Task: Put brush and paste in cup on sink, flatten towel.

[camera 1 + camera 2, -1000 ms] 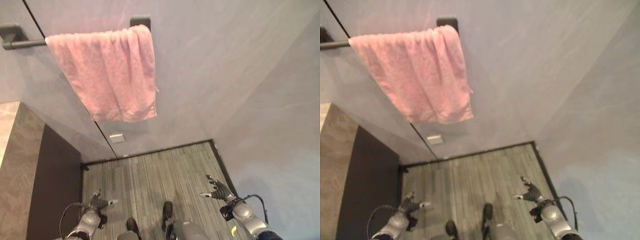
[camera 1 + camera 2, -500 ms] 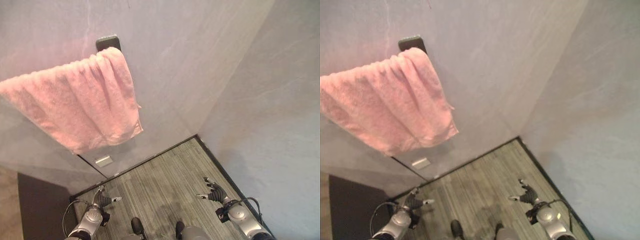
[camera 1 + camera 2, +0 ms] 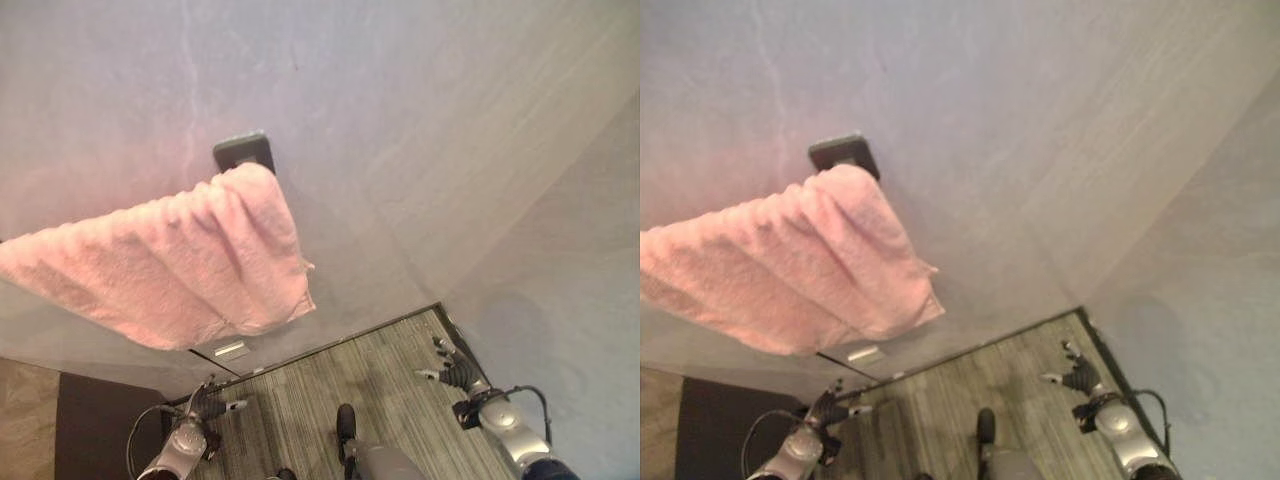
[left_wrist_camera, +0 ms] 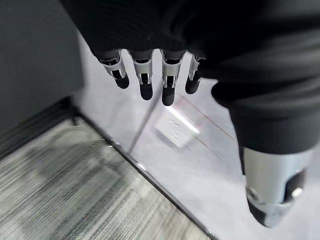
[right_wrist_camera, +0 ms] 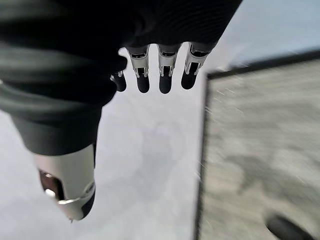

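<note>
**Pink towel draped on wall bar, both hands held low and empty**

A pink towel [image 3: 170,265] is seen draped over a bar whose dark wall mount [image 3: 245,152] shows at the towel's upper corner. The cloth hangs bunched and slanted, with folds running across it and one lower corner dropping toward the floor. It is well above and ahead of both hands, closer to the left hand's side than to the right.

The left hand [image 3: 205,403] is held low over the striped grey carpet [image 3: 330,385], its fingers [image 4: 168,82] stretched out straight and spread apart, the thumb set off to the side; nothing is gripped. A small pale wall plate [image 4: 176,129] is seen just past those fingertips, low on the wall, and a dark cabinet side [image 3: 100,425] stands beside this hand on its outer side.

The right hand [image 3: 453,372] is likewise held low, near the corner where carpet meets the grey wall [image 3: 450,150]. Its fingers [image 5: 165,72] are extended and apart, holding nothing, with the dark skirting line [image 5: 202,150] running beneath them.
</note>
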Controlling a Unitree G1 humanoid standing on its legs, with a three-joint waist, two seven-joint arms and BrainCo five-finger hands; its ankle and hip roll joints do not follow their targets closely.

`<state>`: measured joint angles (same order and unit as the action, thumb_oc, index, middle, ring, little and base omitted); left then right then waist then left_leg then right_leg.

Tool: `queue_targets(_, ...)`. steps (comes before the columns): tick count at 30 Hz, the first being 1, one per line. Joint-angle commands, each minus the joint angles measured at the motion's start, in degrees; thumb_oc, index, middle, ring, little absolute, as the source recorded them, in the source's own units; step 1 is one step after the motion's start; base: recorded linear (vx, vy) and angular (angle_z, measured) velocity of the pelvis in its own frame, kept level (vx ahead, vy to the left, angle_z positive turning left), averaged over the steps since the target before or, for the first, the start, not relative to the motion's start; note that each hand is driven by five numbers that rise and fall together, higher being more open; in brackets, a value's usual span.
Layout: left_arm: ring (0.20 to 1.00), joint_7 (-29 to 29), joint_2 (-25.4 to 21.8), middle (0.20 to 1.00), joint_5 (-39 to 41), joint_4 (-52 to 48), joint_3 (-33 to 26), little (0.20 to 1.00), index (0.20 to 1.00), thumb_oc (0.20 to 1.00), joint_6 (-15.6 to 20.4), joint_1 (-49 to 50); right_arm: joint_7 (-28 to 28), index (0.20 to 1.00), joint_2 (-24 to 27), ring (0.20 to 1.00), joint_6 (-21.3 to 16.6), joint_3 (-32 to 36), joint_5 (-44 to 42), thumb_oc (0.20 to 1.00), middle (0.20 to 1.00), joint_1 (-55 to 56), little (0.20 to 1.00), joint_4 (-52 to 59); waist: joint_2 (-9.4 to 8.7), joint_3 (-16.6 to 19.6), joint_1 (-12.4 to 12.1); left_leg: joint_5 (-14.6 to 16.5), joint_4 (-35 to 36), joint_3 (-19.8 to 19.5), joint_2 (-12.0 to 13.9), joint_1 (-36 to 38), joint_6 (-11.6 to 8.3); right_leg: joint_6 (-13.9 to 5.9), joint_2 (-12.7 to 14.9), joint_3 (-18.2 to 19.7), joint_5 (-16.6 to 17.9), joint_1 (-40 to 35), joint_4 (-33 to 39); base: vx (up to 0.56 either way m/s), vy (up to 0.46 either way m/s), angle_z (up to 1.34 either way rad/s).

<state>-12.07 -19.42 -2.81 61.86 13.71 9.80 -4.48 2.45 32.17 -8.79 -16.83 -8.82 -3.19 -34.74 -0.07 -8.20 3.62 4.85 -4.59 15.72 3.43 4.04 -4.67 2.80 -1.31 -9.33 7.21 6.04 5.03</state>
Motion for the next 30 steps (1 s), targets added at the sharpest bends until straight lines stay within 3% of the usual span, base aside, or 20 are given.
queue_targets(1,1.0,0.2,-2.1,1.0,-0.8,0.4,1.5,1.0,1.0,1.0,0.9,-3.0,0.6,1.0,0.2,1.0,-3.2,1.8,-1.6,1.0,1.0,0.4,1.0,2.4,-2.04,0.3,0.9,-7.4,-7.8,-1.0,-2.2,-9.3,-1.67,-7.44,4.0,1.0,-4.6,-1.3,-7.6,-0.08,-0.165,0.83)
queue_targets(2,1.0,0.0,-2.3,1.0,-0.9,0.2,1.5,1.0,1.0,1.0,0.9,-3.8,0.8,1.0,1.2,1.0,-3.2,2.3,-2.2,1.0,1.0,0.1,1.0,3.5,-2.58,-1.2,0.5,-10.2,-14.2,-0.9,-1.0,-12.7,-4.85,-6.77,4.7,-0.1,-4.6,-2.2,-6.6,-0.06,-0.102,0.67)
queue_targets(3,1.0,0.0,-2.3,1.0,-0.9,0.2,1.5,1.0,1.0,1.0,0.9,-3.8,0.8,1.0,1.2,1.0,-3.2,2.3,-2.2,1.0,1.0,0.1,1.0,3.6,-2.51,-1.2,0.6,-10.1,-14.5,-1.1,-0.9,-12.9,-4.9,-6.72,4.6,-0.3,-4.6,-2.3,-6.6,-0.08,-0.157,0.75)
queue_targets(4,1.0,-0.2,-2.7,1.0,-0.6,0.0,1.4,1.0,1.0,1.0,0.9,-4.6,0.8,1.0,1.8,1.0,-3.3,2.5,-2.6,1.0,1.0,0.2,1.0,5.0,-2.8,-1.9,0.8,-11.9,-16.5,0.7,1.2,-14.0,-5.88,-6.44,5.2,-1.4,-4.8,-3.0,-5.9,-0.03,-0.066,0.36)
queue_targets(5,1.0,-0.3,-2.9,1.0,-0.7,-0.2,1.6,1.0,1.0,1.0,0.9,-4.7,0.9,1.0,2.1,1.0,-3.3,2.8,-2.8,1.0,1.0,0.6,1.0,6.0,-2.74,-2.0,1.6,-12.3,-15.9,4.4,5.3,-13.4,-5.83,-6.58,5.5,-2.4,-4.8,-3.6,-5.5,-0.04,-0.064,0.38)
queue_targets(6,1.0,-0.3,-2.9,1.0,-0.7,-0.2,1.6,1.0,1.0,1.0,0.9,-4.7,0.9,1.0,2.1,1.0,-3.3,2.8,-2.8,1.0,1.0,0.6,1.0,6.0,-2.8,-1.9,1.6,-12.5,-15.7,4.4,5.2,-13.4,-5.78,-6.57,5.6,-2.4,-4.7,-3.4,-5.4,0.06,0.04,0.54)
queue_targets(7,1.0,-0.3,-3.2,1.0,-0.7,-0.6,1.6,1.0,1.0,1.0,0.8,-4.7,0.9,1.0,2.2,1.0,-3.4,3.2,-3.2,1.0,1.0,1.0,1.0,6.8,-2.75,-1.4,2.4,-11.5,-13.0,6.9,8.6,-12.2,-5.91,-7.18,6.1,-3.0,-5.5,-3.8,-5.2,0.04,0.133,0.79)
queue_targets(8,1.0,-1.0,-3.8,1.0,-1.3,-0.4,1.5,1.0,1.0,1.0,0.7,-4.6,0.7,1.0,2.8,1.0,-3.3,3.2,-3.5,1.0,1.0,1.2,1.0,9.1,-2.64,-1.1,1.8,-12.1,-7.5,4.6,9.5,-11.6,-4.85,-7.6,6.7,-2.7,-5.5,-3.2,-5.6,0.04,0.133,0.63)
queue_targets(10,1.0,-1.2,-3.9,1.0,-1.5,-0.2,1.4,1.0,1.0,1.0,0.6,-4.5,0.7,1.0,3.0,1.0,-3.4,3.2,-3.6,1.0,1.0,1.2,1.0,9.4,-2.43,-0.7,2.0,-12.2,-5.5,2.6,9.6,-11.4,-4.57,-7.89,7.1,-2.6,-5.5,-2.6,-5.9,0.06,0.155,0.01)
queue_targets(11,1.0,-1.5,-4.3,1.0,-1.4,1.0,0.9,1.0,1.0,1.0,0.5,-4.2,-0.1,1.0,3.5,1.0,-3.3,2.6,-3.8,1.0,1.0,0.5,1.0,10.4,-1.66,-0.4,1.3,-12.0,-3.0,-4.2,9.6,-10.3,-4.41,-8.44,7.8,-1.4,-6.5,-1.9,-7.2,0.12,0.181,-0.27)
queue_targets(13,1.0,-1.6,-4.4,1.0,-1.4,1.5,1.0,1.0,1.0,1.0,0.5,-4.4,-0.1,1.0,3.5,1.0,-3.4,2.5,-3.9,1.0,1.0,0.3,1.0,10.3,-1.44,-0.3,1.3,-11.9,-2.7,-6.2,9.1,-10.4,-4.37,-8.51,8.2,-1.1,-6.4,-1.8,-7.6,0.1,0.154,-0.41)
queue_targets(15,1.0,-1.4,-4.8,1.0,-2.1,2.2,1.4,1.0,1.0,1.0,0.2,-5.0,0.0,1.0,3.6,1.0,-3.2,3.3,-3.9,1.0,1.0,0.7,1.0,11.0,-0.78,0.0,2.1,-10.2,-0.2,-3.4,8.5,-9.0,-4.14,-9.19,9.6,-1.1,-6.4,-2.2,-8.2,0.12,0.216,-0.33)
queue_targets(17,1.0,-1.4,-6.2,1.0,-2.1,1.1,0.9,1.0,1.0,1.0,0.4,-4.8,0.6,1.0,2.9,1.0,-3.1,4.1,-4.1,1.0,1.0,0.2,1.0,12.1,-0.81,0.3,1.9,-7.9,0.7,-2.7,5.6,-8.4,-2.72,-10.29,11.8,0.2,-5.1,-2.1,-8.4,0.13,0.319,-0.02)
queue_targets(22,1.0,-0.1,-8.6,1.0,-0.7,-3.3,1.3,1.0,1.0,1.0,1.3,-5.8,1.4,1.0,1.6,1.0,-3.3,4.3,-4.2,1.0,1.0,-1.4,1.0,11.2,-1.35,0.7,1.3,-7.3,3.0,-0.6,3.4,-7.7,-1.52,-12.04,13.8,1.7,-2.8,-0.9,-7.8,0.03,0.206,-0.06)
queue_targets(26,1.0,2.8,-15.7,1.0,-0.7,-19.0,2.1,1.0,1.0,1.0,3.5,-3.2,-0.4,1.0,1.7,1.0,-4.1,7.1,-9.4,1.0,1.0,-0.2,1.0,12.3,-1.83,0.9,1.0,-7.5,5.6,1.0,2.2,-6.8,-1.0,-13.89,15.5,2.2,0.4,0.3,-6.9,-0.01,0.16,-0.1)
queue_targets(27,1.0,4.8,-19.3,1.0,1.2,-26.6,0.4,1.0,1.0,1.0,5.1,0.9,-2.6,1.0,1.3,1.0,-4.4,10.0,-14.0,1.0,1.0,2.0,1.0,10.7,-2.0,0.7,0.5,-7.4,5.7,1.0,2.0,-6.9,-0.79,-14.35,16.1,1.8,1.2,0.3,-6.6,0.0,0.09,-0.09)
queue_targets(28,1.0,4.9,-19.5,1.0,1.2,-26.8,0.2,1.0,1.0,1.0,5.0,1.1,-2.7,1.0,1.3,1.0,-4.4,10.0,-14.1,1.0,1.0,2.0,1.0,10.7,-2.06,0.8,0.5,-7.4,5.7,1.0,1.9,-6.9,-0.79,-14.36,16.1,1.8,1.2,0.3,-6.5,0.0,0.136,0.0)
queue_targets(29,1.0,8.9,-24.1,1.0,6.6,-35.5,-3.4,1.0,1.0,1.0,7.0,7.9,-6.6,1.0,0.5,1.0,-4.9,14.0,-22.6,1.0,1.0,5.2,1.0,8.3,-2.26,0.7,0.1,-7.3,6.2,0.8,1.3,-6.6,-0.64,-15.22,16.9,1.2,2.4,0.0,-6.0,0.0,0.076,0.06)
queue_targets(30,1.0,8.9,-24.2,1.0,6.6,-35.8,-3.5,1.0,1.0,1.0,7.0,8.2,-6.7,1.0,0.4,1.0,-4.9,14.0,-22.7,1.0,1.0,5.2,1.0,8.3,-2.32,0.7,0.1,-7.3,6.2,0.8,1.3,-6.5,-0.63,-15.23,16.9,1.2,2.4,0.0,-6.0,0.01,0.094,0.0)
